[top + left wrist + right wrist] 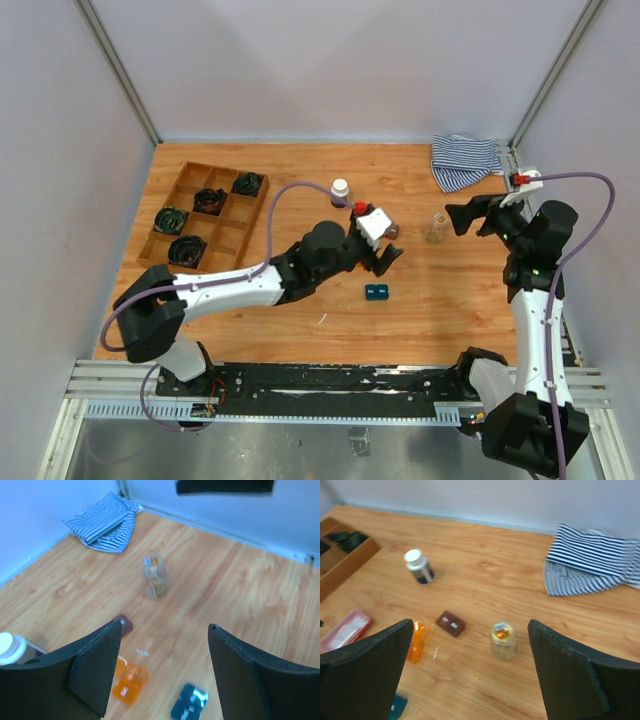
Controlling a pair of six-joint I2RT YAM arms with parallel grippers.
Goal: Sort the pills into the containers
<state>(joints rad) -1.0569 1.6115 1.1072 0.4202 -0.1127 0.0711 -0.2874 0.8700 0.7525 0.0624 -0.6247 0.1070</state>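
left end effector [164, 626], spread, hangs over orange case [129, 681].

Blue-white striped cloth [107, 522], orange case [129, 680]

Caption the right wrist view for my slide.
Open right end effector overlooking brown case, orange case and clear jar.

Lab cell: white walls [350, 70], aluminium rail [330, 385]
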